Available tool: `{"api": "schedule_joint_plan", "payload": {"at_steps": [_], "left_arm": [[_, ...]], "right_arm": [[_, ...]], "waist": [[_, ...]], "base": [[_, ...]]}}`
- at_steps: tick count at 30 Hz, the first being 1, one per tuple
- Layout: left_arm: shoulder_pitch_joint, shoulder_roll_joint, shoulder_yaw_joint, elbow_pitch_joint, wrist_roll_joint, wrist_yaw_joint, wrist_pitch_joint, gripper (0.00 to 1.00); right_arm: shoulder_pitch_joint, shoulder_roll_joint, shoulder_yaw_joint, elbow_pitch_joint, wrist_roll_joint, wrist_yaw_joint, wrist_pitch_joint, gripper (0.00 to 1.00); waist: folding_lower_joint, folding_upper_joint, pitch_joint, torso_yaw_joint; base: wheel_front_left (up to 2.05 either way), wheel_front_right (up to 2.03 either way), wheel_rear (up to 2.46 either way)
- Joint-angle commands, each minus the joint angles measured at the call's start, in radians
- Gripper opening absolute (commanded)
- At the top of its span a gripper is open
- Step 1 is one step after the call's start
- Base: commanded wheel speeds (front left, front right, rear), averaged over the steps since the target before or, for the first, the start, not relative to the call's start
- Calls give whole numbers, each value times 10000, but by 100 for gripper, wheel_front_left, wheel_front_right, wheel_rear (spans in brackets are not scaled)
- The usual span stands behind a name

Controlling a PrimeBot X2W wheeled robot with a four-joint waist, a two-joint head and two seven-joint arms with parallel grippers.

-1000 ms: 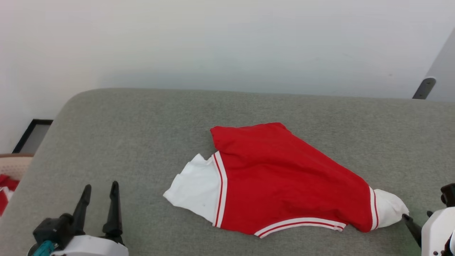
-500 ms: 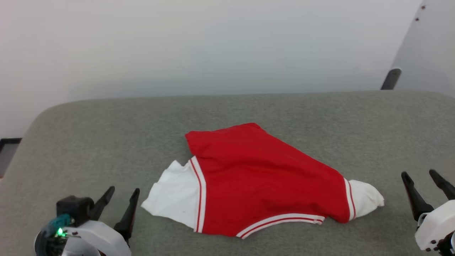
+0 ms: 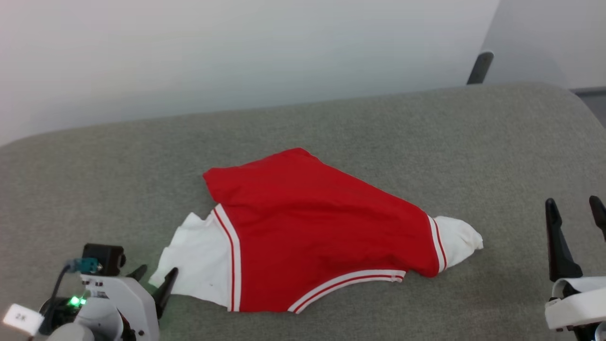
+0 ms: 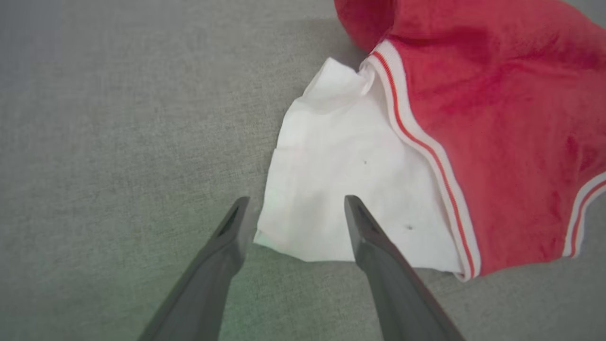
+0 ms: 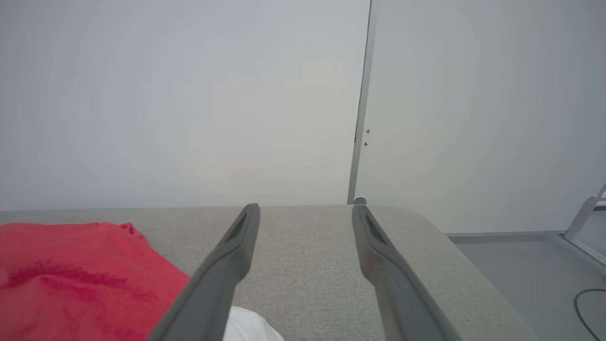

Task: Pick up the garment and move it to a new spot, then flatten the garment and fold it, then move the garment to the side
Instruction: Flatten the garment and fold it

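Two dark two-fingered claws stand released, and neither holds anything. The left claw (image 4: 296, 203) has its long fingers spread wide at the near corner of a white sleeve (image 4: 341, 166). One fingertip is just beside the sleeve's edge and the other lies over its lower hem; whether either presses the cloth I cannot tell. In the head view its pale wrist housing sits low at the left with a green light glowing, the fingers angled up and inward toward that sleeve. The right claw (image 3: 573, 203) is likewise wide open and hangs over bare upholstery, well apart from the cloth. Its fingers point up the head view from a white wrist at the lower right edge, and its own camera looks nearly level across the seat toward the plain white wall (image 5: 189, 94). The large red short-sleeved shirt (image 3: 307, 227), with white-red-white striped trim at its sleeve seams and hem, lies crumpled in the middle of the grey fabric-covered surface (image 3: 331, 123). Its second white sleeve (image 3: 457, 239) is bunched toward the right claw.
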Motion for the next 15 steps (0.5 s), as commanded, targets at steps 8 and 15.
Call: {"api": "schedule_joint_plan", "payload": {"at_steps": [8,15], "left_arm": [[-861,54,-348,1576,-150,165,1249,100],[-1206,-327,-592,2533,-460,233,2193,0]], "right_arm": [[148,336,-35,-14,-192,-8,-315,100],[163,381,33,-80,-267,-8,-188,100]], "waist": [[0,-1,753,-482],[0,-1,1012,-501]], "base": [[0,0,0],[0,0,0]]}}
